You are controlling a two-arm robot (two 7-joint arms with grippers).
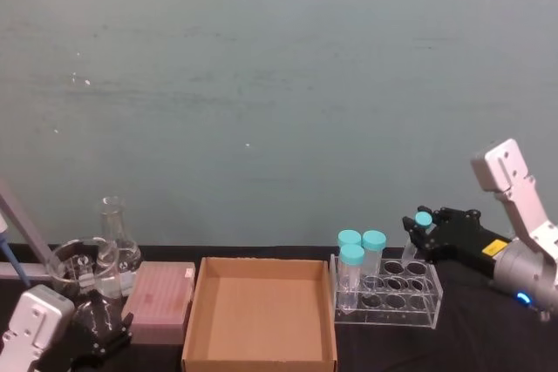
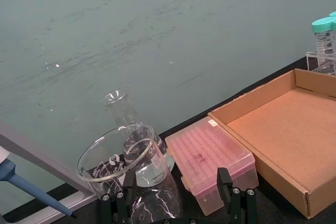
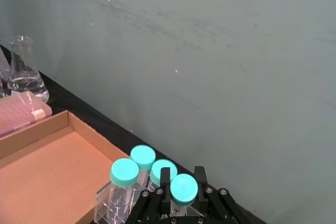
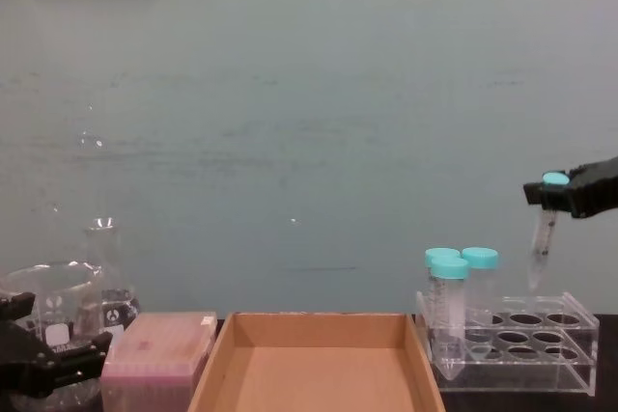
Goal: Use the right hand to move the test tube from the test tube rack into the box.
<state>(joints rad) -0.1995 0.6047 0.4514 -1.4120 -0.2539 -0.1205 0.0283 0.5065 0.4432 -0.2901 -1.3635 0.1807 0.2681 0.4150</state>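
My right gripper [image 1: 425,231] is shut on the test tube [image 4: 544,233] just under its small teal cap [image 3: 184,188]. The slim clear tube hangs upright, its tip a little above the right end of the clear test tube rack [image 4: 526,346]. In the head view the rack [image 1: 417,311] stands on the black table right of the box [image 1: 261,313], a shallow brown cardboard tray with nothing in it. Three wider teal-capped tubes [image 1: 353,266] stand in the rack's left end. My left gripper [image 2: 168,195] is parked open at the lower left, by the glassware.
A pink lidded plastic box [image 1: 161,300] lies left of the cardboard box. Left of it stand a glass flask [image 1: 118,240] and a beaker [image 1: 81,267], with a blue pipette [image 2: 26,187] at the far left. A teal wall [image 1: 279,84] closes the back.
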